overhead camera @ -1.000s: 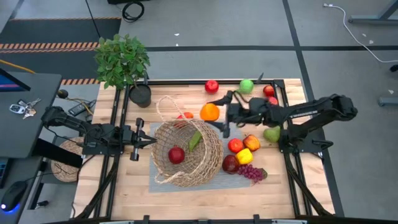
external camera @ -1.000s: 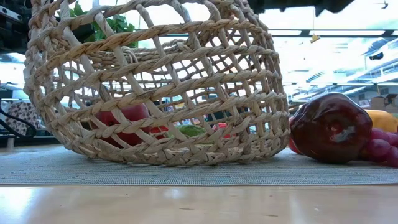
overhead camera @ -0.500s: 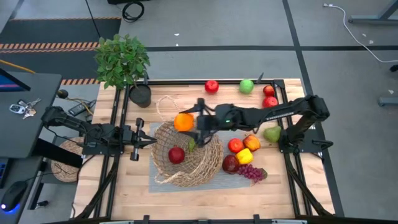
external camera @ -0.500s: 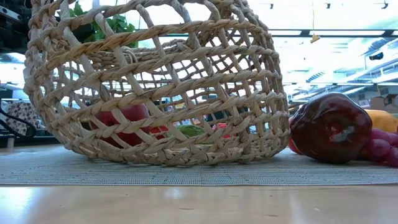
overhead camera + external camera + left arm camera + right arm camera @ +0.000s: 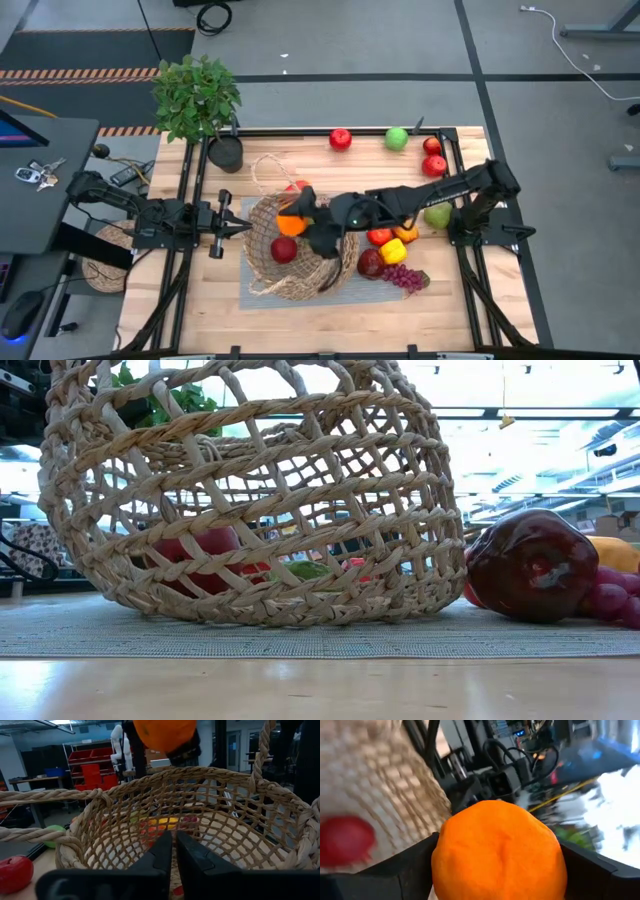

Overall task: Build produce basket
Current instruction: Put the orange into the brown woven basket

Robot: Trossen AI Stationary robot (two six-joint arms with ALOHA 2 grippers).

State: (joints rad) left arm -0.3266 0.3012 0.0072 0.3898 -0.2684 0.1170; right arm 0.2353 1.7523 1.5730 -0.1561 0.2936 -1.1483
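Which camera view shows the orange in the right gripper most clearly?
The right wrist view: the orange is large between the right gripper's dark fingers. The high view shows it small, above the basket. The left wrist view shows only its lower part above the basket rim. The low view does not show it.

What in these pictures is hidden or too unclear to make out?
- High view: right tool over the basket; its tips are hidden under the orange.
- Low view: fruit inside is broken up by the weave; grapes are cut by the edge.
- Right wrist view: the orange fills the lower middle of the frame; the background is blurred.
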